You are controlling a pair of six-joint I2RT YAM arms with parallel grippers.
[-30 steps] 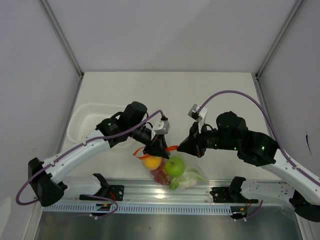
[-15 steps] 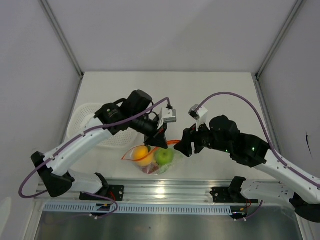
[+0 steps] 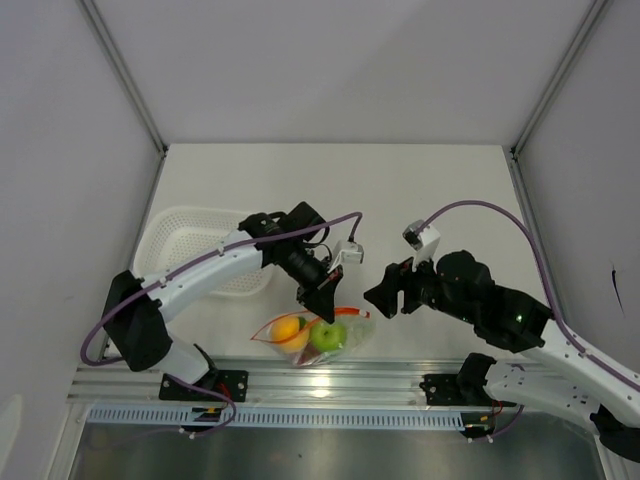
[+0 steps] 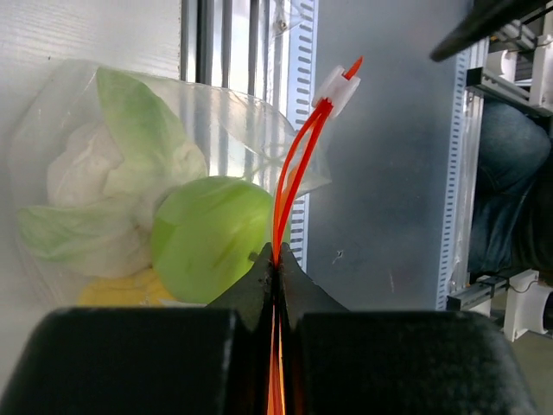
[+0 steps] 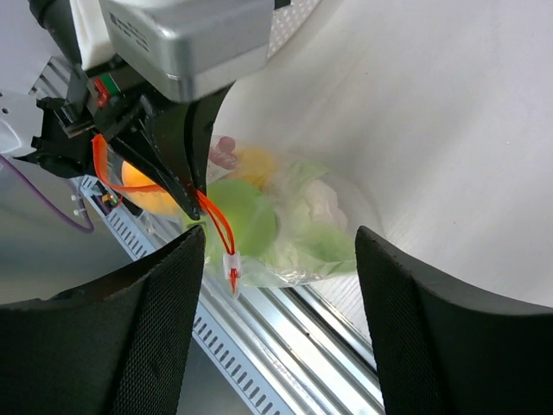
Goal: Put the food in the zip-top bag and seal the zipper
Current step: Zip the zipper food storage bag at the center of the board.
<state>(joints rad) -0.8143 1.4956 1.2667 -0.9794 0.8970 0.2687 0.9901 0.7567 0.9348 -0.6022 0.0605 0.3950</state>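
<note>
Because the clear, floppy plastic zip-top bag (image 3: 352,338) is held by its mouth, what matters most is which way its thin red-orange zipper strip (image 4: 292,177) runs. The left gripper (image 4: 276,258) is shut tight on that strip, with both jaws pressed flat against it. From the pinch, the strip goes straight out to a small white clip (image 4: 338,86) at its free end. That end points toward the right arm's side.

The right gripper (image 3: 386,288) is spread wide and holds nothing. It sits just to the right of the bag and does not touch it. It is the one closer to the white clip, so I think it should take that end next.

The bag is at the near edge of the white table (image 3: 330,190), right by the long metal rail (image 3: 330,380). I cannot tell if it rests there or hangs. Inside are a round green apple (image 4: 212,235), a round orange (image 3: 285,329) and a pale whitish piece (image 4: 82,173).

The left arm reaches in from the left and bends down over the bag. The right arm is folded low, and its gripper points left at the bag's mouth.

Between the pinch and the clip, the two red lines look a tiny bit apart, so that part may not be sealed yet.
</note>
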